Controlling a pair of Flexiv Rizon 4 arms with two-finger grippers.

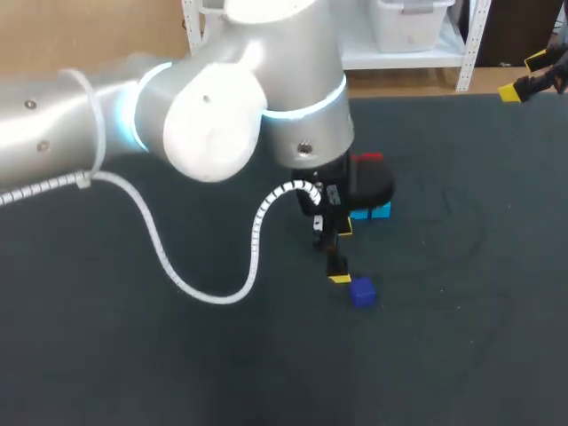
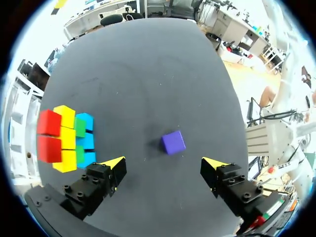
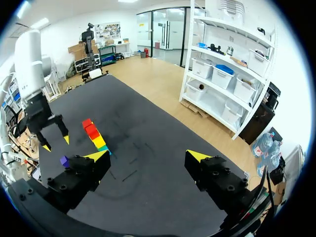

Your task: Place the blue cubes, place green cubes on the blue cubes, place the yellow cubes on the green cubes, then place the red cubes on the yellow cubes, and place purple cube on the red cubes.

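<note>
Since the red cubes [image 2: 49,136] already top the stack [image 2: 69,140], I judge only the purple cube [image 2: 173,142] is left, lying apart from it ahead of my left gripper [image 2: 163,160], whose fingers stand spread, as do those of my right gripper [image 3: 146,154].

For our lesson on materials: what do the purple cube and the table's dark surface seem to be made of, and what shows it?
The purple cube looks like painted wood or hard plastic: crisp edges, even matt colour, no grain visible, so either is possible. The table surface seems to be a dark cloth or felt-like mat: dull, no shine, with faint scuff marks.
</note>
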